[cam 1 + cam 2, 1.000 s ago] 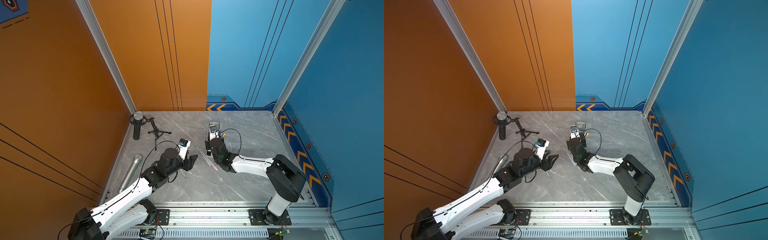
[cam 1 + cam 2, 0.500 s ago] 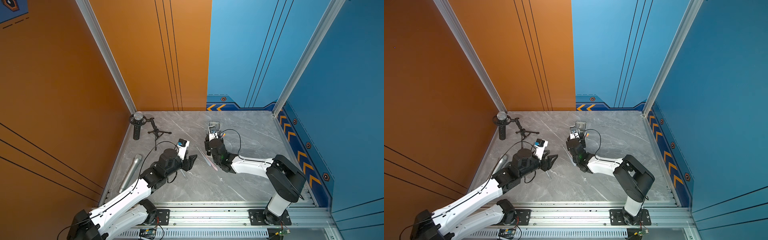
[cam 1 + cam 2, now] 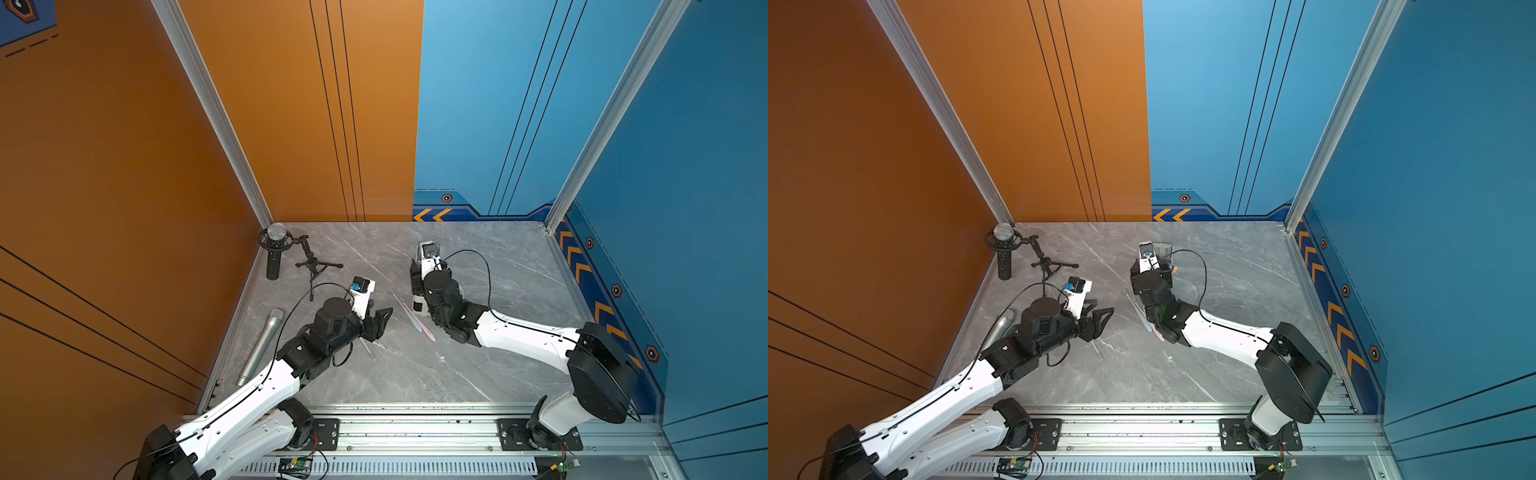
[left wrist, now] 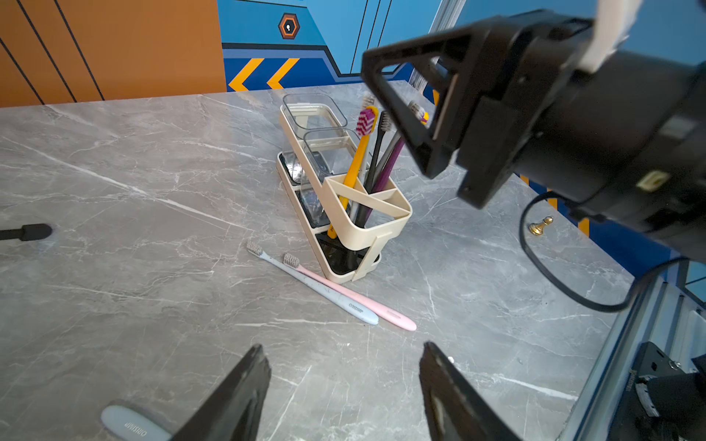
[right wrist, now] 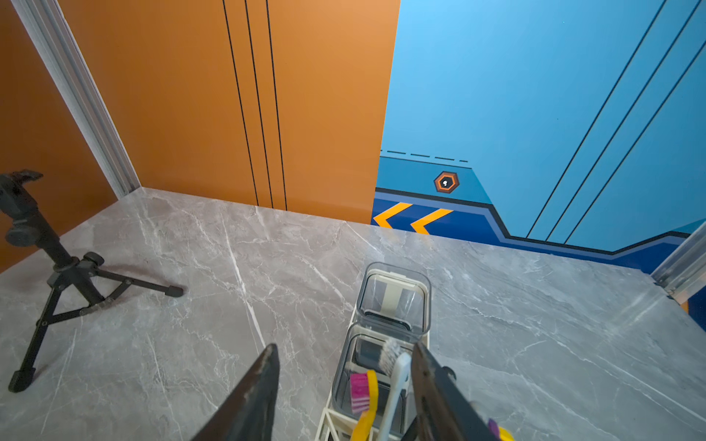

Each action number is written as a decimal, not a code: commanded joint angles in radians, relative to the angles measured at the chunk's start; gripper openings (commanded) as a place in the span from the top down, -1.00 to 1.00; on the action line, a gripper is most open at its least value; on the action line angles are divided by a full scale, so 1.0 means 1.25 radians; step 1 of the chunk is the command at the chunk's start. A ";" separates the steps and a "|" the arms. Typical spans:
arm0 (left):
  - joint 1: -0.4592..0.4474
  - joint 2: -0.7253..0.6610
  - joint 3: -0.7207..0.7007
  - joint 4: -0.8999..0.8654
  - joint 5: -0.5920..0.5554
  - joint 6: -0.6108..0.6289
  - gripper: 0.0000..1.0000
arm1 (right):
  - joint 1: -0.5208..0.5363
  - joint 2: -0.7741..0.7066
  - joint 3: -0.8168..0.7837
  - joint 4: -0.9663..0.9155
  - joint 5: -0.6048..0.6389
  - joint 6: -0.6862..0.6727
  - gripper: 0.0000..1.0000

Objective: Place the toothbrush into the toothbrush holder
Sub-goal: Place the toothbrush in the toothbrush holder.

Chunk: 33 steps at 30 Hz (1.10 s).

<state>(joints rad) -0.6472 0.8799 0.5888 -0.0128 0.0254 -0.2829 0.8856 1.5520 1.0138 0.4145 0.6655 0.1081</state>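
The cream-white toothbrush holder point(image 4: 366, 225) stands mid-table with two clear cups and a divided end. A yellow toothbrush point(image 4: 355, 160) and several dark ones stand in that end. My right gripper point(image 5: 345, 349) hangs open just above it. A white toothbrush point(image 5: 395, 378) stands in the holder, close against one finger point(image 5: 431, 382). A blue toothbrush point(image 4: 317, 286) and a pink toothbrush point(image 4: 355, 301) lie side by side on the table beside the holder. My left gripper point(image 4: 344, 345) is open and empty, well above the table short of them. A grey-blue handle point(image 4: 130, 424) lies beside it.
A black microphone in its mount point(image 3: 274, 249) and a small black tripod point(image 3: 313, 266) stand at the back left. A silver microphone point(image 3: 262, 349) lies along the left edge. A small gold pawn point(image 4: 538, 225) stands beyond the holder near the blue wall.
The right gripper's jaws have spread apart over the holder, leaving the white toothbrush standing in it. The right arm has risen a little; the left has stayed almost in place.
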 commanded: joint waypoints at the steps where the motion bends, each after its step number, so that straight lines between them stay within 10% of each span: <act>1: 0.014 -0.010 -0.005 -0.035 -0.032 -0.026 -0.31 | 0.014 -0.062 0.015 -0.078 0.062 0.027 -0.13; 16: 0.067 0.038 0.005 -0.117 -0.097 -0.124 -0.32 | -0.030 -0.301 -0.027 -0.379 -0.089 0.184 -0.23; 33: 0.195 0.051 -0.066 -0.125 -0.031 -0.141 -0.35 | 0.187 -0.029 0.017 -0.494 -0.168 0.315 -0.33</act>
<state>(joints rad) -0.4248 0.9619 0.5278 -0.1543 -0.0376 -0.4473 1.0996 1.4811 0.9962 -0.1703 0.4538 0.4473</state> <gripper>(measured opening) 0.675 0.665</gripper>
